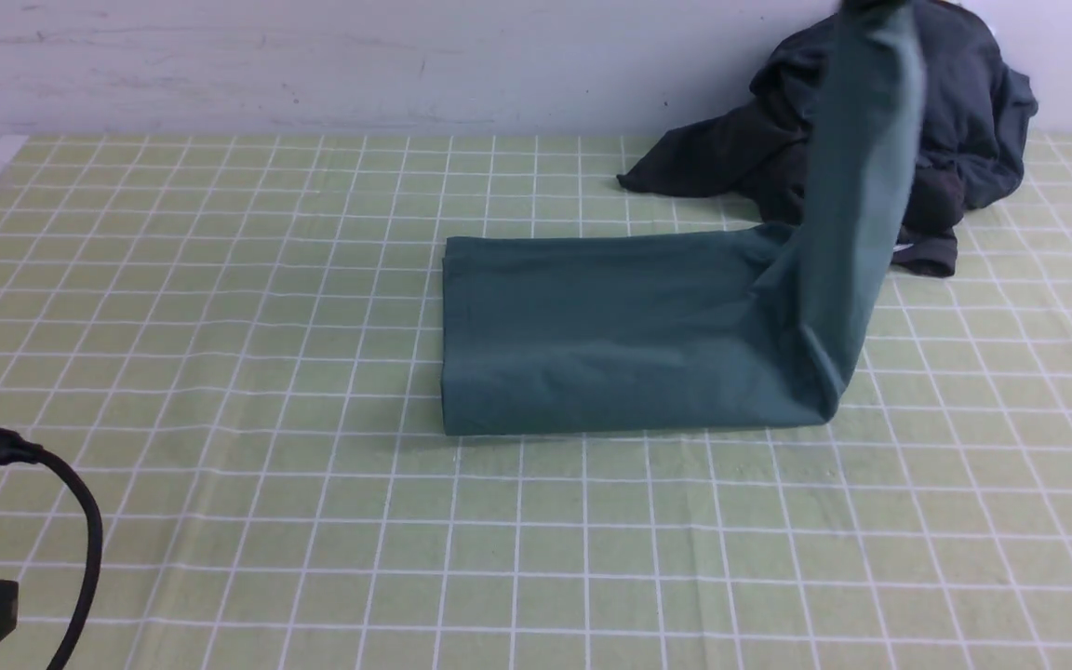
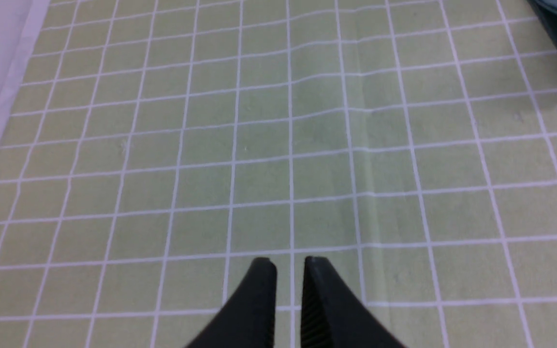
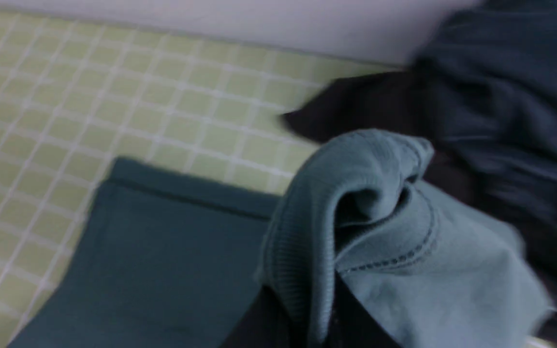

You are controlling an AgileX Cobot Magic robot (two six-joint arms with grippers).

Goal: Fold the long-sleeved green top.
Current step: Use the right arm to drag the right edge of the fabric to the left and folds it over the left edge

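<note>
Soft, floppy green top (image 1: pixel 620 335) hangs from your right gripper (image 3: pixel 307 314), pinched shut on its collar at upper right, so hold there.

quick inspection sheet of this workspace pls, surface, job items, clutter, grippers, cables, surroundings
surface: green checked cloth over the table, mild creases
job's things: green top folded into a strip, its right end lifted, collar bunched
clutter: dark grey clothes heaped at the far right
grippers: left gripper nearly shut, holding nothing, over bare cloth; right gripper shut on the green top's ribbed collar
cables: black cable looping at near left
surroundings: pale wall behind the table
</note>
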